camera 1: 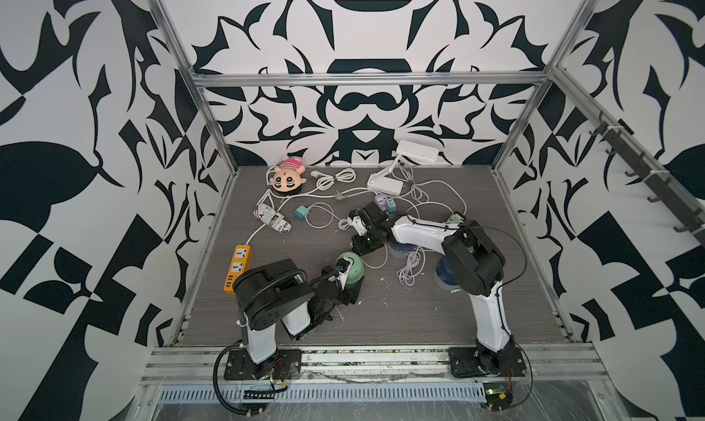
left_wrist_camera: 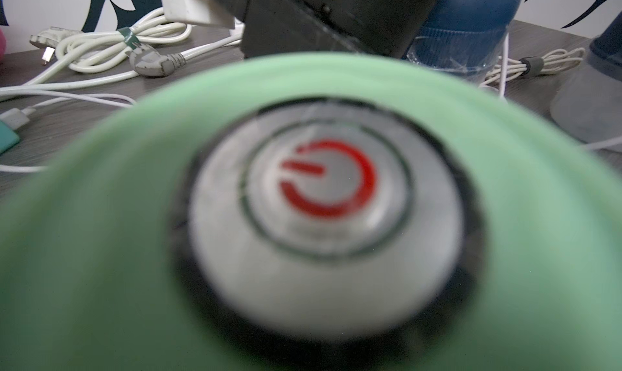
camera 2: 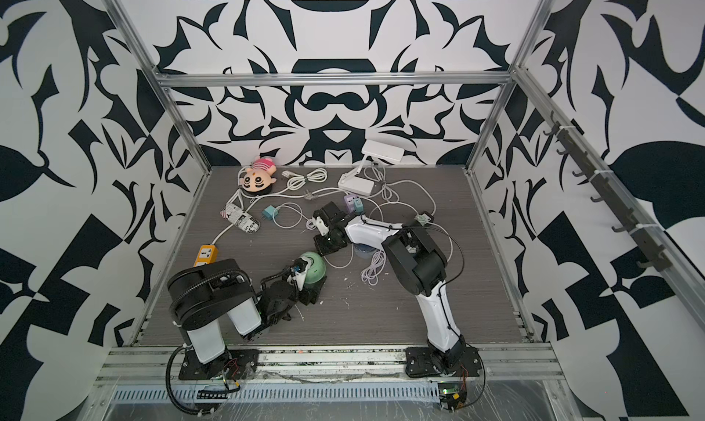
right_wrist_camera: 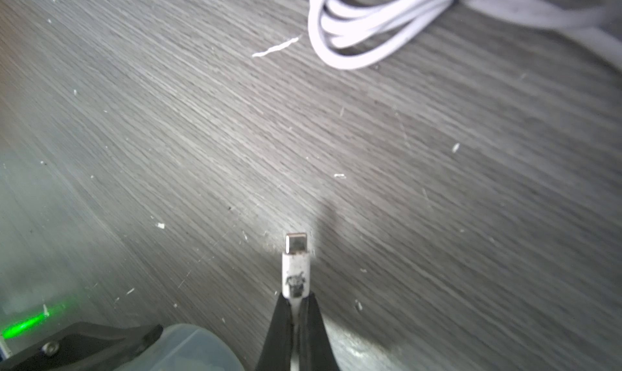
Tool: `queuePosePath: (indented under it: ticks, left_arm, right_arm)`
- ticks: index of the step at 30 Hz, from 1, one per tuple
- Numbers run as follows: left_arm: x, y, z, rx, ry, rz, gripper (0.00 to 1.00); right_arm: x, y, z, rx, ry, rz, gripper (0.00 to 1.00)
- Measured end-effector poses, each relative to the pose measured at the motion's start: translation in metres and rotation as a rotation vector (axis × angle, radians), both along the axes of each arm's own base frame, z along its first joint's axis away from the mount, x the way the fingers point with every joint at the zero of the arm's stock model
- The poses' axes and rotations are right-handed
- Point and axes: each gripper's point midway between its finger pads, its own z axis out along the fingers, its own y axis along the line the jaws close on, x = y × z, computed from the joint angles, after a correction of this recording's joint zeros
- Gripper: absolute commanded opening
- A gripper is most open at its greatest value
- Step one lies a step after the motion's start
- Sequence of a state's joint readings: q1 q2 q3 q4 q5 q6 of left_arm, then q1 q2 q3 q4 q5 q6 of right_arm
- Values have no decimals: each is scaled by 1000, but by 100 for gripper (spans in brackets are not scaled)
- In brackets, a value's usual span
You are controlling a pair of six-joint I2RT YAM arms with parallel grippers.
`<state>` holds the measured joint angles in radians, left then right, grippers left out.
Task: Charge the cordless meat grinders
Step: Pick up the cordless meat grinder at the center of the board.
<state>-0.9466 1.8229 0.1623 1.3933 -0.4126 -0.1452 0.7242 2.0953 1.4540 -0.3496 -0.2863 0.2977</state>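
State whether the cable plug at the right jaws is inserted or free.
Free: jaws of the right gripper pinch the cord just behind the plug, its metal tip bare over the table.

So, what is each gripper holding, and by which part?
The right gripper pinches the white charging cable by its thin cord, just behind the plug housing. The left gripper is at the mint green dome-topped grinder; a grip cannot be told.

Light is even, both top views bow at edges, and the mint green grinder (left_wrist_camera: pixel 84 251) looks blurred.
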Motion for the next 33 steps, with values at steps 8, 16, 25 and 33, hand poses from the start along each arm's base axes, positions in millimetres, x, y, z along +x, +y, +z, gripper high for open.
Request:
queuePosePath:
  ticks: [8, 16, 25, 33]
  left_arm:
    - [6, 5, 21, 8, -40, 33, 61]
    - [28, 16, 107, -56, -150, 128, 58]
    - [38, 50, 140, 33, -155, 188, 50]
    - [37, 47, 132, 140, -124, 136, 47]
  right_arm:
    - [-7, -22, 23, -117, -51, -49, 0]
    - [-19, -40, 106, -157, -218, -21, 0]
    - [-49, -50, 164, -172, -331, 82, 0]
    - [-85, -24, 194, -129, -374, 198, 0]
